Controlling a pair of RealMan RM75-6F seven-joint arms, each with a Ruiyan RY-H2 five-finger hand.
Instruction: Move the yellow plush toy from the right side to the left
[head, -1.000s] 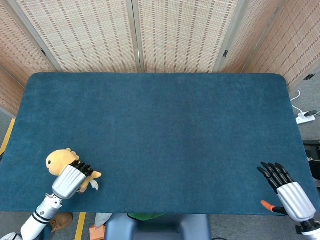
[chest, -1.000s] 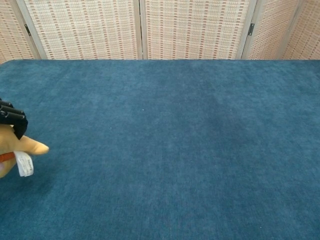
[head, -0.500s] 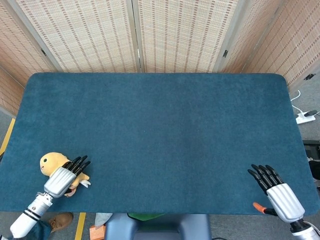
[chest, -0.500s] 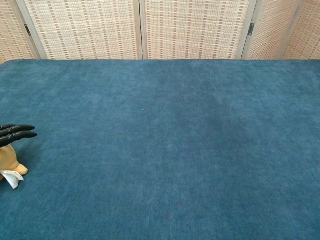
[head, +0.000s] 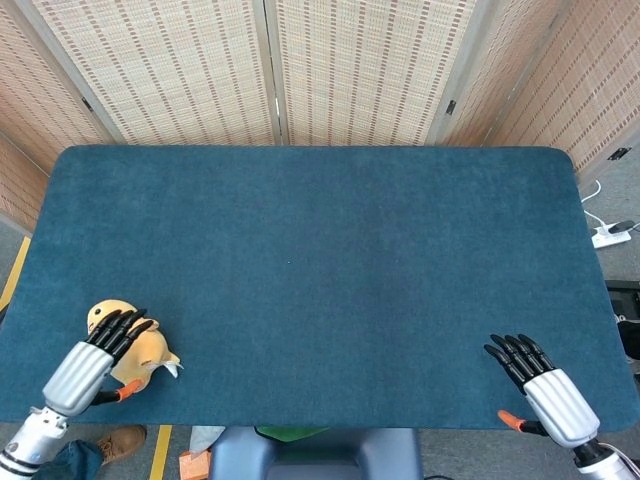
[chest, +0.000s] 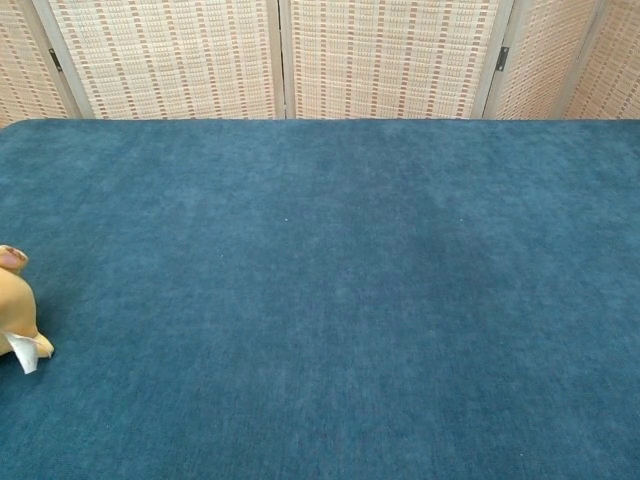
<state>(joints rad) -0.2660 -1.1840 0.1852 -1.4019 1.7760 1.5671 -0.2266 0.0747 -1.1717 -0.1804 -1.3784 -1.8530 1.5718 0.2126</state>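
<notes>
Blue-carpeted table (head: 320, 250) before woven screens (head: 350, 70); both hands flat, unclenched, left hand (head: 92, 358) beside yellow plush toy (head: 140, 350).

No text, number or brand could be read in either view. The small white tag (chest: 24, 349) on the yellow plush toy (head: 143, 350), just beside the left hand (head: 90, 362), was too small to show any print.

blue table (head: 320, 260) mostly open, yellow plush toy (head: 140, 345) near-left
</notes>
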